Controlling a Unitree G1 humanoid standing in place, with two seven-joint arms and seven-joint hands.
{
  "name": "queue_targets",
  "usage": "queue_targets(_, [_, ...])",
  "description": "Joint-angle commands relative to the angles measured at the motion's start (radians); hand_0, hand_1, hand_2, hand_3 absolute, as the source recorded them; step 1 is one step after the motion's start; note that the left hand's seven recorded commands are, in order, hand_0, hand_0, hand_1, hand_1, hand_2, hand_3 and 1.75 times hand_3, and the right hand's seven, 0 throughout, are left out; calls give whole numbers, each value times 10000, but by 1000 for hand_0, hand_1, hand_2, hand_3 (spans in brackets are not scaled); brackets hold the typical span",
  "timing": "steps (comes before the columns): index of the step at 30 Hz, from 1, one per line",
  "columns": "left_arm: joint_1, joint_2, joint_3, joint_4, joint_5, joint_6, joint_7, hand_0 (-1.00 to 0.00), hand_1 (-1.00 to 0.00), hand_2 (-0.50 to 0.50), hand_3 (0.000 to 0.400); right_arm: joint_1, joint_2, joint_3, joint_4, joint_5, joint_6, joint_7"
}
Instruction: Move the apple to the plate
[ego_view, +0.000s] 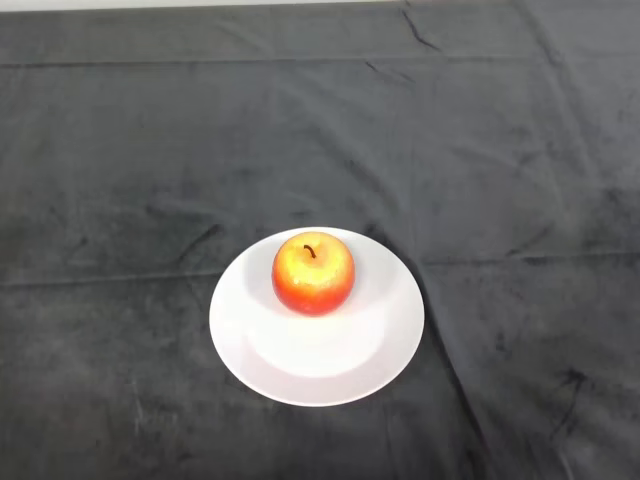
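Note:
A red and yellow apple (313, 273) stands upright, stem up, on a round white plate (320, 365). It sits on the far half of the plate, a little left of the plate's middle. The plate lies on the dark cloth near the middle of the view, toward the front.
The dark wrinkled cloth (480, 150) covers the whole table. A pale strip of the table's far edge (150, 4) shows along the top of the view.

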Motion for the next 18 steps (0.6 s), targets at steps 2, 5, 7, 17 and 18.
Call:
queue_targets(2, [-610,692,169,355,-90,-236,40,0,0,0,0,-255,-251,-177,-137,137,-83,73])
queue_targets(5, [-609,694,167,357,-100,-240,28,0,0,0,0,-255,-251,-177,-137,136,-84,73])
queue_targets(7, [-609,698,168,362,-108,-245,19,0,0,0,0,-255,-251,-177,-137,136,-84,73])
queue_targets(17, [-610,698,161,370,-124,-253,6,0,0,0,0,-256,-251,-179,-137,134,-83,74])
queue_targets(18, [-609,697,160,371,-125,-255,7,0,0,0,0,-256,-251,-179,-137,134,-83,74])
